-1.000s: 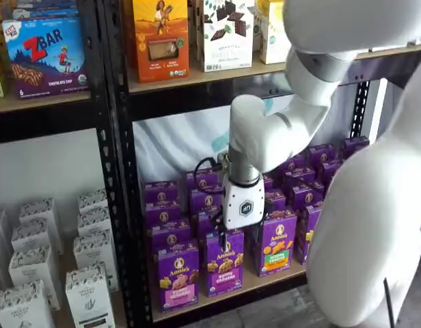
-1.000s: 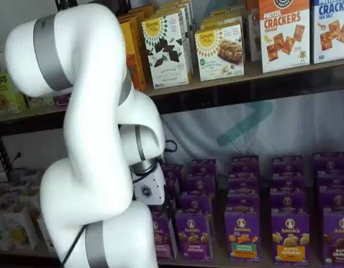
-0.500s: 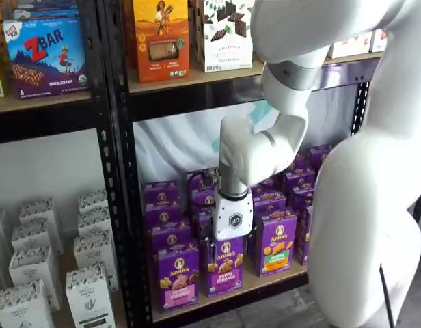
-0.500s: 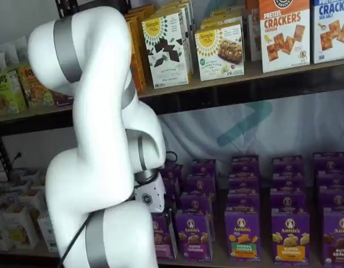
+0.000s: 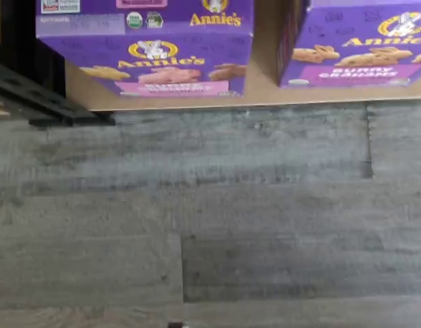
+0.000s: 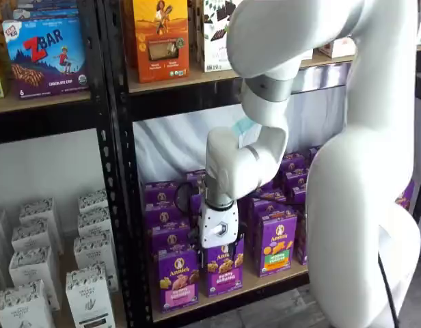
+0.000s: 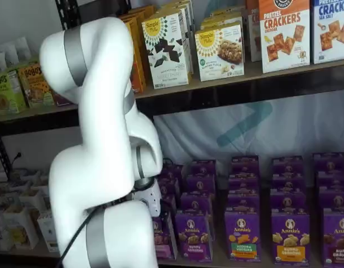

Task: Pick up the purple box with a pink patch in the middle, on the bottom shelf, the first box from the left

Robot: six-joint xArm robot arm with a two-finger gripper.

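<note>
The purple box (image 6: 178, 277) with a pink patch stands at the front left of the bottom shelf (image 6: 268, 281), next to the black rack post. The wrist view looks down on its top and front (image 5: 145, 41), at the edge of the tan shelf board (image 5: 265, 75). In a shelf view the arm hides only its left part. My gripper (image 6: 219, 247) hangs in front of the purple rows, just above and right of this box, apart from it. Only its white body shows plainly; its fingers do not show clearly.
A purple "bunny grahams" box (image 6: 225, 266) stands right of the target and also shows in the wrist view (image 5: 361, 48). A box with an orange-and-green patch (image 6: 277, 242) follows. The black rack post (image 6: 121, 205) stands left, with white boxes (image 6: 87, 294) beyond. Grey floor (image 5: 210, 205) lies below.
The arm has swung left and the gripper's white body has moved left and a little lower, from over the bunny grahams box toward the pink-patch box.
</note>
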